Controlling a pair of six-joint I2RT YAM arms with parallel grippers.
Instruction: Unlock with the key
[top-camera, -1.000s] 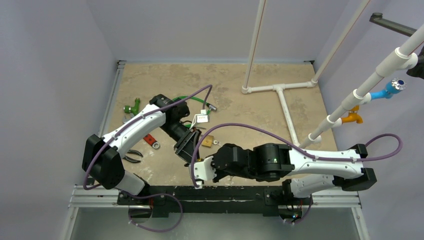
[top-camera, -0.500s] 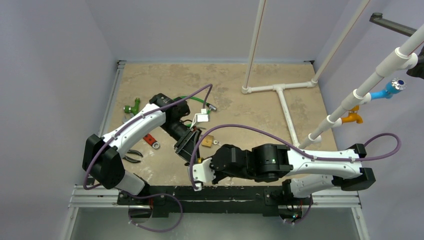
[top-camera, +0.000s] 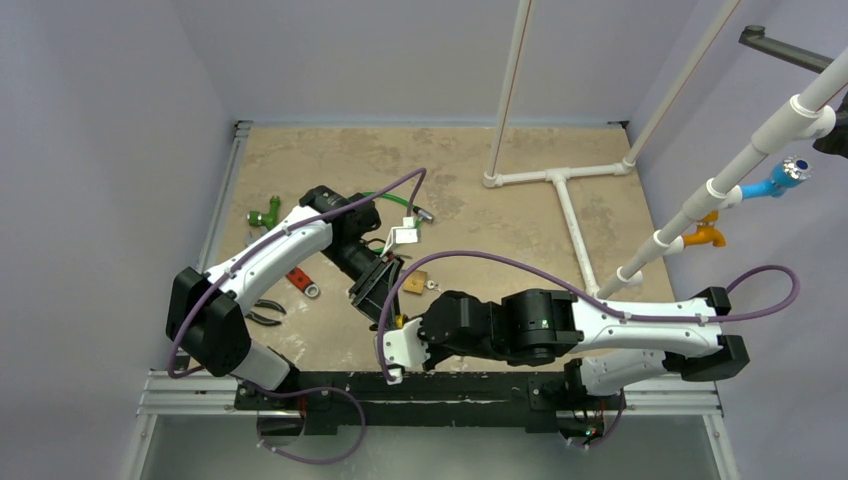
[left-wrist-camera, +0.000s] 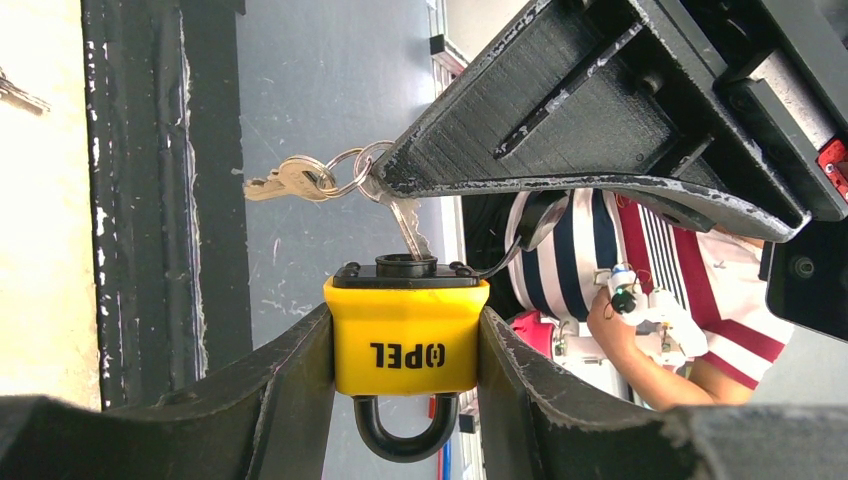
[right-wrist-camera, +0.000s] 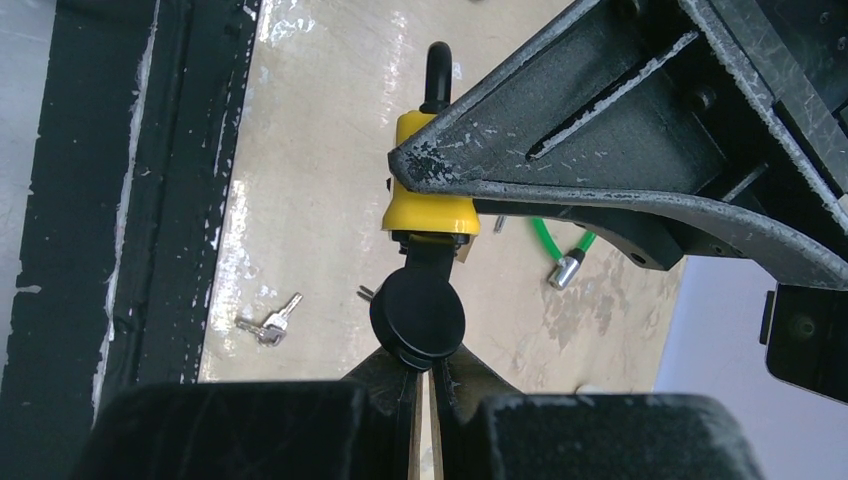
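Observation:
My left gripper (left-wrist-camera: 405, 345) is shut on a yellow padlock (left-wrist-camera: 405, 340) marked OPEL, its black shackle pointing toward the wrist. A silver key (left-wrist-camera: 408, 228) stands in the keyhole on the lock's black end. A ring with a spare key (left-wrist-camera: 290, 178) hangs from it. My right gripper (right-wrist-camera: 430, 368) is shut on the key, and one of its fingers (left-wrist-camera: 560, 130) shows above the lock. In the right wrist view the padlock (right-wrist-camera: 428, 205) sits ahead of the jaws, behind a round black cover (right-wrist-camera: 418, 315) that hides the key. In the top view both grippers (top-camera: 378, 288) (top-camera: 400, 340) meet near the table's front edge.
A brass padlock (top-camera: 415, 282) with keys, a green cable lock (top-camera: 385, 200), a green fitting (top-camera: 265, 215), a red piece (top-camera: 298, 280) and pliers (top-camera: 265, 312) lie around the left arm. Loose keys (right-wrist-camera: 268, 322) lie near the black front rail (right-wrist-camera: 150, 200). A white pipe frame (top-camera: 560, 175) stands at the back right.
The right gripper has shifted slightly left and toward the front edge with the key. The left gripper still holds the padlock in about the same place.

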